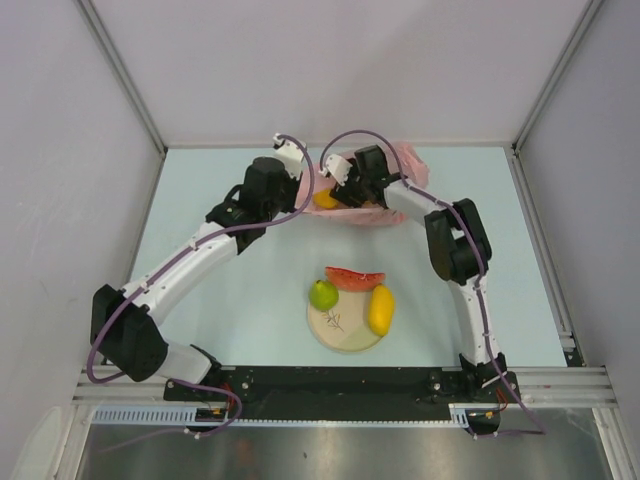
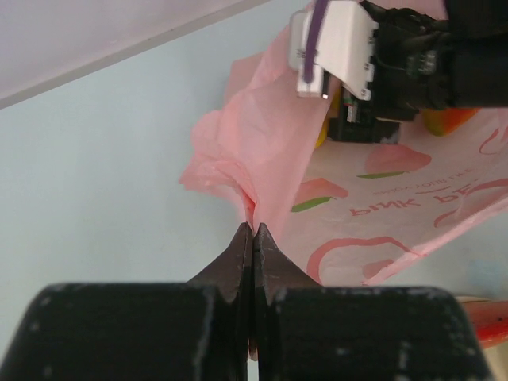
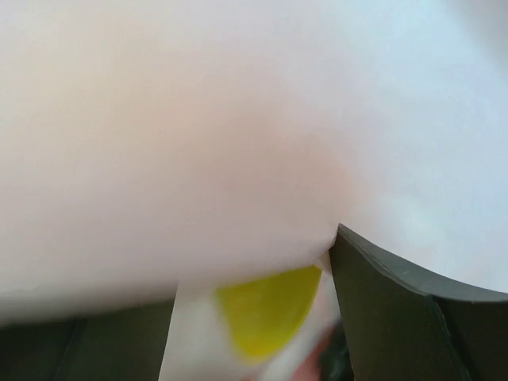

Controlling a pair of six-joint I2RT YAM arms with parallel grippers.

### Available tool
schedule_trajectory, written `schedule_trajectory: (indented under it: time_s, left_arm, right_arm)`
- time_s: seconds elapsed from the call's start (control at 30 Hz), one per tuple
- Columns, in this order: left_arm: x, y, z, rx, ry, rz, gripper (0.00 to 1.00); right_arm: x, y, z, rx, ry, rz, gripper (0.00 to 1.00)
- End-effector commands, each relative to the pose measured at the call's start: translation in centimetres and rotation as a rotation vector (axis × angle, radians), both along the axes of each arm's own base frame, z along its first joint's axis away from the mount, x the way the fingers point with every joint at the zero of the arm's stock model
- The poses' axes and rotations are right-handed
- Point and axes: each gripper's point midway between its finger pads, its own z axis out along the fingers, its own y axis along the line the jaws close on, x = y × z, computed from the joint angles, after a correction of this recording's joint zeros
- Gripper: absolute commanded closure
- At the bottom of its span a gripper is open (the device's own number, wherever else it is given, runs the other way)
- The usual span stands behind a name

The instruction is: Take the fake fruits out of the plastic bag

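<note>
The pink plastic bag (image 1: 395, 170) lies at the back of the table. My left gripper (image 2: 254, 228) is shut on a fold of the bag's edge (image 2: 262, 171) and holds it up. My right gripper (image 1: 340, 188) reaches into the bag's mouth. In the right wrist view, pink film fills the frame and the jaws of the right gripper (image 3: 252, 317) stand open, with a yellow fruit (image 3: 266, 309) between the fingers (image 3: 397, 317). An orange-yellow fruit (image 1: 325, 199) shows at the bag's opening. A green pear (image 1: 323, 294), a red watermelon slice (image 1: 354, 277) and a yellow mango (image 1: 381, 309) rest on or beside the plate.
The round cream plate (image 1: 345, 335) sits near the front centre between the two arm bases. Grey walls enclose the table on the left, back and right. The right arm's wrist (image 2: 373, 71) crowds the bag's mouth in the left wrist view.
</note>
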Motion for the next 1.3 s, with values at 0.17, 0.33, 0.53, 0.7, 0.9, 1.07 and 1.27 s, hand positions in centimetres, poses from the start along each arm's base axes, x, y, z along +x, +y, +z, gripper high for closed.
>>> schedule_trajectory:
  time_s: [0.17,0.33,0.53,0.7,0.9,1.07,1.27]
  left_arm:
    - [-1.1,0.7,-1.2,0.022,0.012,-0.004,1.00]
    - [-1.9,1.8,-2.7,0.046,0.033,0.021,1.00]
    - [-2.3,2.9,-1.7,0.065,0.004,0.050,1.00]
    - [-2.8,3.7,-1.9,0.095,0.002,0.061,1.00]
    - [-2.8,2.7,-2.0,0.078,0.020,0.018,0.99]
    - [-2.7,1.9,-2.1,0.054,0.031,-0.004,1.00]
    - [-2.3,1.5,-1.9,0.040,0.028,-0.009,1.00]
  right_arm:
    - [-11.1,4.8,8.5,0.357,0.165,-0.082,0.30]
    - [-12.4,4.3,3.6,0.290,0.203,-0.181,0.32]
    - [-8.1,4.2,4.9,0.381,0.162,-0.237,0.30]
    - [-5.6,5.3,4.8,0.399,0.152,-0.231,0.25]
    - [-3.0,7.2,3.7,0.425,0.155,-0.190,0.16]
    - [-1.5,8.0,2.1,0.369,0.119,-0.185,0.14]
    - [-1.2,8.4,2.0,0.373,0.114,-0.133,0.36]
